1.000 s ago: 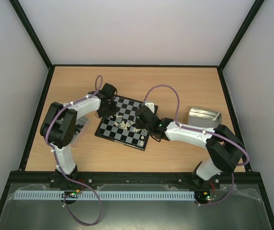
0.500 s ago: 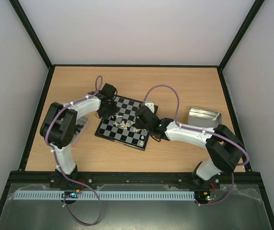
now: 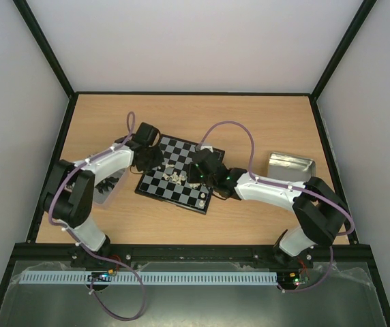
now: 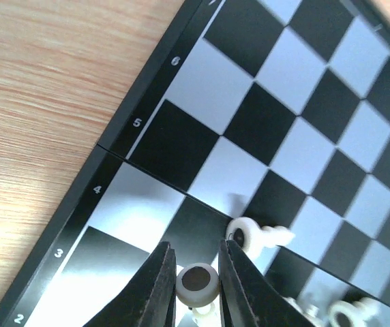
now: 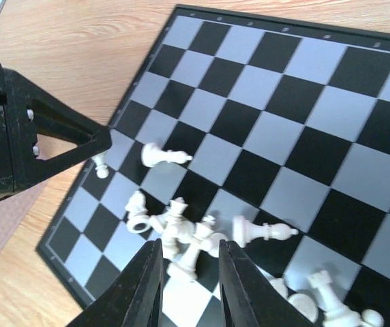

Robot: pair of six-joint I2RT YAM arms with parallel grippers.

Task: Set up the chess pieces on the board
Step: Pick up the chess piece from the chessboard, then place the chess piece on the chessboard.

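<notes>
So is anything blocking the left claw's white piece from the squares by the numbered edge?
Nothing visible does. The left gripper holds the white piece over the board, whose squares toward that edge are bare; a toppled piece lies on the other side.

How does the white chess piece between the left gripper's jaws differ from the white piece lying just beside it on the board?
Grip: the held piece sits clamped between the left gripper's jaws; the lying piece is free on the board.
Pose: the held piece shows its round base end-on to the wrist camera; the lying piece shows its side.
Both are cream-white.
</notes>
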